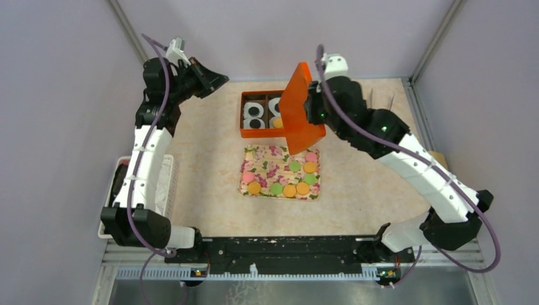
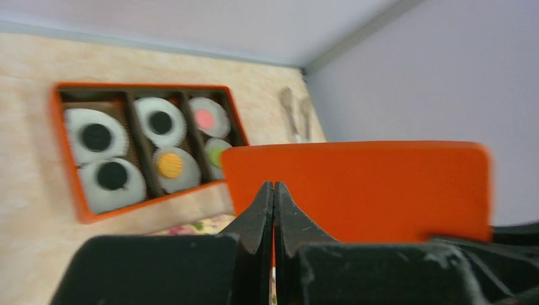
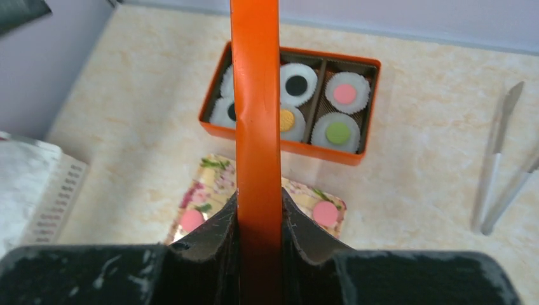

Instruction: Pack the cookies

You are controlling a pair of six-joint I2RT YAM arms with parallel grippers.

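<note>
Cookies (image 1: pixel 289 190) in pink, green and orange lie on a floral tray (image 1: pixel 257 156). More cookies (image 2: pixel 170 164) sit in white paper cups inside an open orange box (image 2: pixel 67 159), black, orange, pink and green. My right gripper (image 3: pixel 259 204) is shut on the orange lid (image 3: pixel 256 114), which hangs tilted on edge over the right part of the box (image 1: pixel 244 114). The lid (image 1: pixel 300 108) hides some cups from above. My left gripper (image 2: pixel 274 189) is shut with nothing in it. It hovers at the back left (image 1: pixel 216 79), pointing toward the box.
A white basket (image 1: pixel 166 184) stands at the left table edge beside the left arm. Two metal tongs (image 3: pixel 502 159) lie on the table right of the box. Grey walls and frame posts close in the back and sides.
</note>
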